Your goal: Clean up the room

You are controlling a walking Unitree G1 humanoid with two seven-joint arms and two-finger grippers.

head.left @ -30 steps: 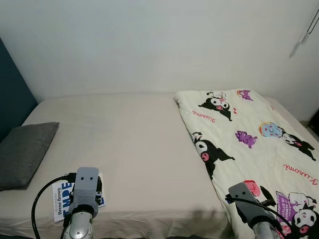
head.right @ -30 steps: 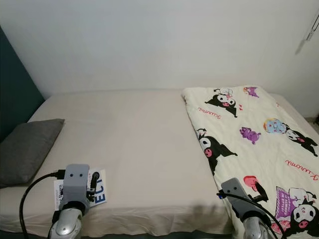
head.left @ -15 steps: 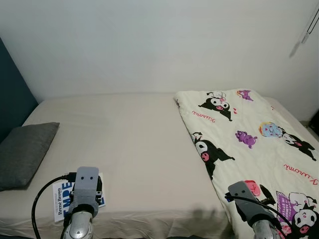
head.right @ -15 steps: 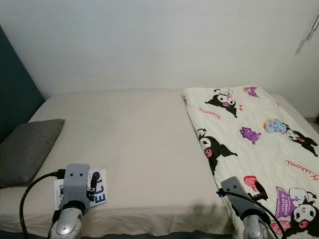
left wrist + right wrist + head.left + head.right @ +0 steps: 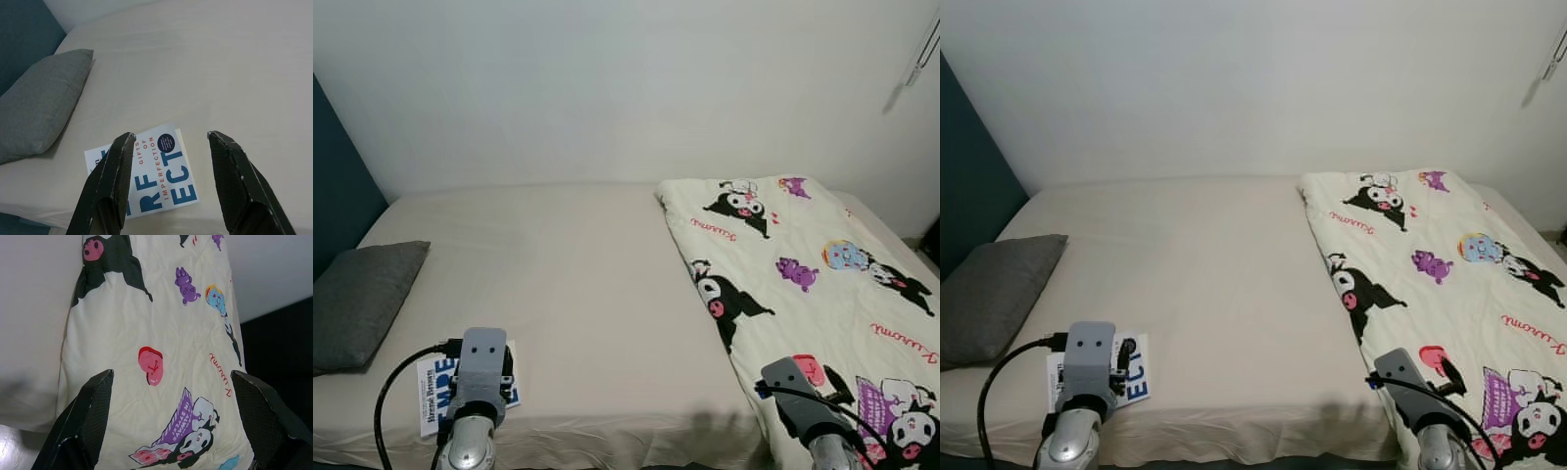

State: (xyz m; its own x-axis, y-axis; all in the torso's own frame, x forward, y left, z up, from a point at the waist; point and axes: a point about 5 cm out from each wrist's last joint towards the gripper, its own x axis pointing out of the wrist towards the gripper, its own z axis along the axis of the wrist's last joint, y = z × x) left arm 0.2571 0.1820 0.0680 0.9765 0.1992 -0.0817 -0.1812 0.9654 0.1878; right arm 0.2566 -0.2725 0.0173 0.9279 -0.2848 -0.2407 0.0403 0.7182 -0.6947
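Left hand (image 5: pixel 168 183) hangs open above the near left edge of the bed (image 5: pixel 587 294), its two black fingers (image 5: pixel 115 181) spread wide with the book (image 5: pixel 146 169) lying flat between them and below, not yet touched. That white book with blue lettering sits close to the mattress edge, just beside the near corner of the grey pillow (image 5: pixel 362 304) but apart from it. Right hand (image 5: pixel 176 426) is open too, poised over the near end of the cartoon-print blanket (image 5: pixel 803 284), which lies folded lengthwise along the right side of the bed, gripping nothing. Judging by this, the step in hand is picking up the book. To do it well, the left hand should come down squarely with one finger at each long edge, because a thin flat book on a soft sheet gives little to grip; sliding it slightly over the mattress edge may expose an edge to pinch. Farther off the bare sheet runs to the white wall (image 5: pixel 607 88), with a dark blue wall (image 5: pixel 337 186) at far left.
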